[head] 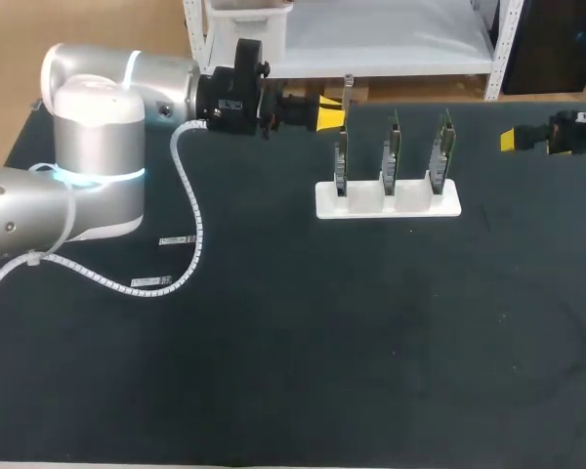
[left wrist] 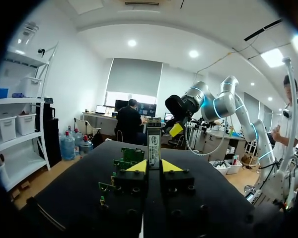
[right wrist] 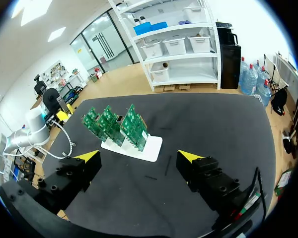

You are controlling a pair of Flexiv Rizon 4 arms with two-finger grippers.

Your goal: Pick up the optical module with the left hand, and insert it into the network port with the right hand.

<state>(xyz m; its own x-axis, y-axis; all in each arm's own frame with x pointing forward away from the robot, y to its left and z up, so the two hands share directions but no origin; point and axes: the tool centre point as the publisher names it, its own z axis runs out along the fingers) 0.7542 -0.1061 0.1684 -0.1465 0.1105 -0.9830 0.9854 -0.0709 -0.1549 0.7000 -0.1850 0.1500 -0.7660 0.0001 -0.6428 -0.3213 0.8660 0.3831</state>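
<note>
Head view: left jaws clenched on the optical module (head: 348,90), just behind the card rack (head: 388,200); right jaws well apart, beyond the rack's other end.
Left wrist view: the module's long axis runs straight out from the jaws, right arm (left wrist: 208,101) ahead.
Right wrist view: right jaws released, rack ahead.

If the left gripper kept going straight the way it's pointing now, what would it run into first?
Likely nothing close: the left gripper, shut on the optical module, points past the circuit boards, off to one side. First in line looks to be the right gripper, farther off, though depth is unclear.
</note>
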